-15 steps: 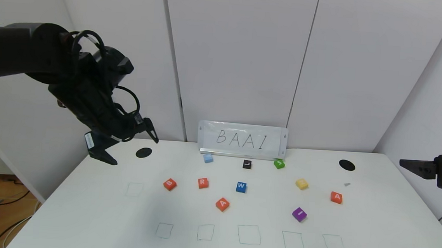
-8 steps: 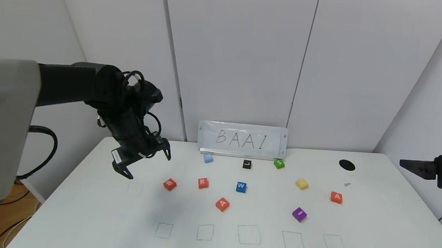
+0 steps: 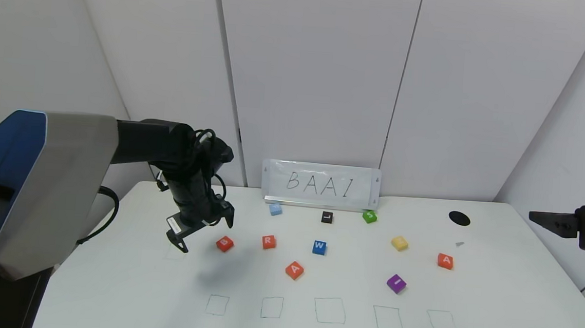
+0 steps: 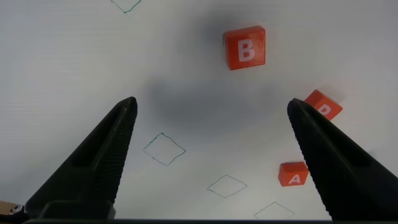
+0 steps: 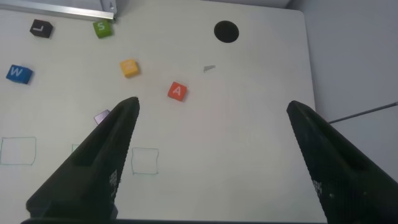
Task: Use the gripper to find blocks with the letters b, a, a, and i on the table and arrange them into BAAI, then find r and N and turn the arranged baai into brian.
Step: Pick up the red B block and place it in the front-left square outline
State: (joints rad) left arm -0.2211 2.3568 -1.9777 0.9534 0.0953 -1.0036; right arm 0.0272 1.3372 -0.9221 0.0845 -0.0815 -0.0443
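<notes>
My left end effector (image 3: 204, 232), black with pointed jaws spread wide and holding nothing, has swung in from the counter's far left corner and now hangs just left of the small orange-red cube marked B (image 3: 224, 243). That puts the first letter within reach; I judge a short move right and down comes next. On the white rounded counter (image 3: 493, 312) the green-drawn squares are unfilled. My right end effector (image 3: 543, 218) sits parked wide open at the far right

You see a large white rounded-corner table (image 3: 493, 312) marked with thin green hand-drawn squares (image 3: 329, 310). On it lie small lettered cubes: orange-red B (image 3: 224, 243), R (image 3: 268, 242), two A's (image 3: 294, 270), purple I (image 3: 396, 283), blue W (image 3: 319, 247).
</notes>
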